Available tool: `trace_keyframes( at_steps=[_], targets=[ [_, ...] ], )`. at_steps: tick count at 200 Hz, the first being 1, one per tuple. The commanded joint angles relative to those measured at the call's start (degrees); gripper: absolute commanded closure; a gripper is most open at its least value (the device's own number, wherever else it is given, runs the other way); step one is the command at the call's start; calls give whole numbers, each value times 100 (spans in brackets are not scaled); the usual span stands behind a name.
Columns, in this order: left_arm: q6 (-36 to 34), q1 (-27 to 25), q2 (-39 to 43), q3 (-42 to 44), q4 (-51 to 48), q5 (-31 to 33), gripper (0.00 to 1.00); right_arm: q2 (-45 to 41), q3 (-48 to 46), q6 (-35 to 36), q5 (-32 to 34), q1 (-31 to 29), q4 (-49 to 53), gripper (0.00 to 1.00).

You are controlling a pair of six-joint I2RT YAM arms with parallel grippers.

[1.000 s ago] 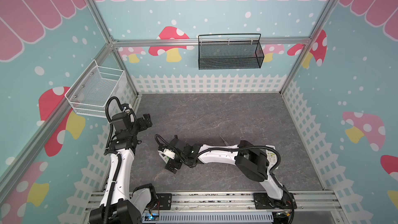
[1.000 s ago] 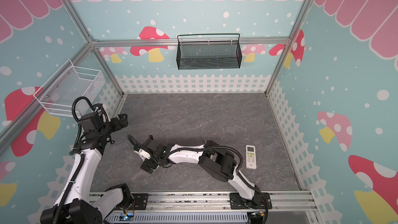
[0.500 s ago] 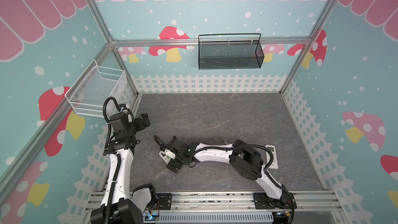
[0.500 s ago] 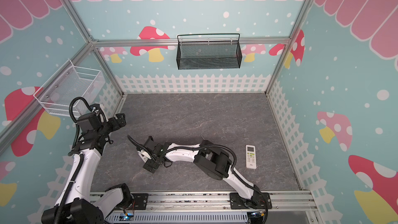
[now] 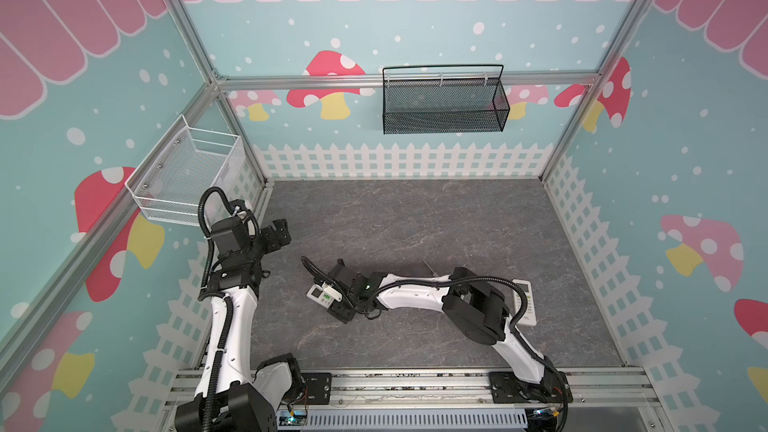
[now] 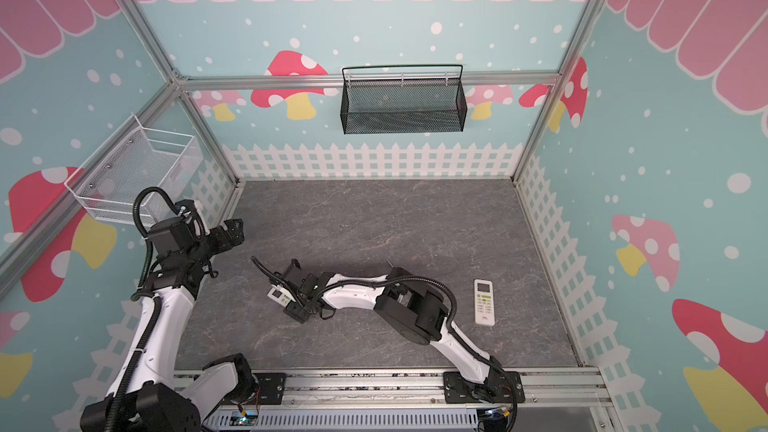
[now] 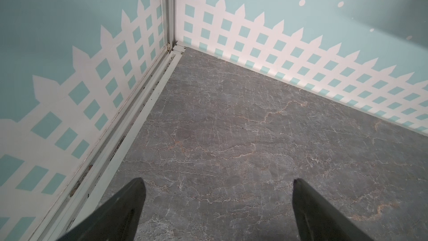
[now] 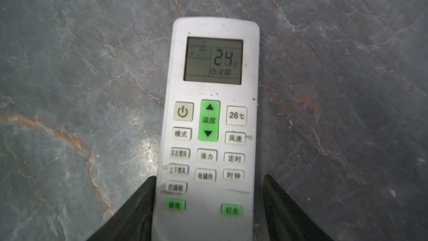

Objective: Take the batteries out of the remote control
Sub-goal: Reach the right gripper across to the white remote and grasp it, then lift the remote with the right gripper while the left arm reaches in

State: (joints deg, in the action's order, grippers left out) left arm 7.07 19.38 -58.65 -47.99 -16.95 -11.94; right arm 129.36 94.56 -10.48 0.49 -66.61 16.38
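Observation:
A white remote control (image 8: pixel 215 93) lies face up on the grey floor, its screen lit and its buttons showing; in both top views it sits front left of centre (image 5: pixel 319 295) (image 6: pixel 276 295). My right gripper (image 8: pixel 209 177) straddles its lower end. One finger (image 8: pixel 143 195) lies against the remote's side, while a narrow gap remains at the other finger (image 8: pixel 275 195), so the jaws are open around it. My left gripper (image 7: pixel 217 186) hangs open over bare floor near the left wall (image 5: pixel 279 234), with nothing between its fingers. The batteries are hidden.
A second white remote (image 6: pixel 484 302) lies at the right, partly behind my right arm (image 5: pixel 524 301). A thin pointed tool tip (image 5: pixel 428 266) pokes out behind that arm. A white wire basket (image 5: pixel 183 176) hangs on the left wall, a black mesh basket (image 5: pixel 442 103) on the back wall.
My right gripper's jaws have narrowed around the remote's lower end, and the right arm has shifted slightly left. The left arm has drawn back a little toward the left wall.

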Motion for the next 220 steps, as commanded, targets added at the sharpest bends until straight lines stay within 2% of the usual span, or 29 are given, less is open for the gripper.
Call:
trace_keyframes(
  at_steps=[1,44,69,90,107,135,157,179,204,220],
  targets=[
    [-123,40,-3,-121,-76,-212,1,33,-178,77,286,73,404,36],
    [-612,-22,-114,-549,-412,-570,1,-396,-633,220,229,249,72,52],
    [-1122,-213,-351,-1191,-856,-730,1,-1010,-1305,415,70,365,-455,53],
    [-1952,-569,-720,-2038,-1567,-922,1,-1565,-1815,554,-75,538,-738,52],
    [-2609,-841,-941,-2640,-1885,-1063,1,-2150,-2177,729,-431,775,-939,54],
    [-3251,-1157,-1458,-3447,-2123,-1302,1,-3081,-2700,1084,-977,1334,-1237,55],
    [-3634,-1325,-1832,-4069,-2606,-1879,1,-3575,-2948,1458,-1227,1725,-1330,55],
    [-4183,-1519,-1982,-4337,-2999,-2355,1,-3890,-3091,1758,-1802,2160,-1338,61],
    [-5038,-1871,-1997,-4382,-3310,-2400,1,-4121,-3187,1988,-2775,2630,-1341,63],
    [-5649,-2115,-2026,-4401,-3527,-2331,1,-4214,-3173,2206,-3106,2772,-1331,63]
  ],
)
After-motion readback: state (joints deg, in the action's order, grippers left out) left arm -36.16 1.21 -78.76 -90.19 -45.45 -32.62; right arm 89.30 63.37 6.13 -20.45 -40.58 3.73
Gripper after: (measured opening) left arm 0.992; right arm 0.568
